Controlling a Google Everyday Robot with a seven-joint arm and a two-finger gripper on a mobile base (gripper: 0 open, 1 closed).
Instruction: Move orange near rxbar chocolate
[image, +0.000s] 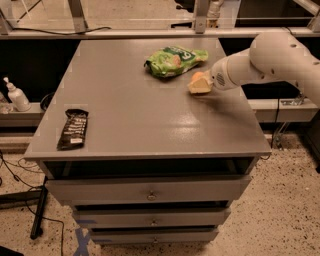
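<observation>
The orange (197, 76) shows only as a small orange patch at the tip of my gripper (200, 85), just right of the green snack bag. The gripper reaches in from the right on the white arm, low over the table's back right part, and its pale fingers are closed around the fruit. The rxbar chocolate (73, 129), a dark wrapper with white lettering, lies flat near the table's front left corner, far from the gripper.
A green snack bag (174, 60) lies at the back middle of the grey table (140, 115), touching distance from the gripper. Drawers sit below the tabletop. A white pump bottle (15, 95) stands on a shelf to the left.
</observation>
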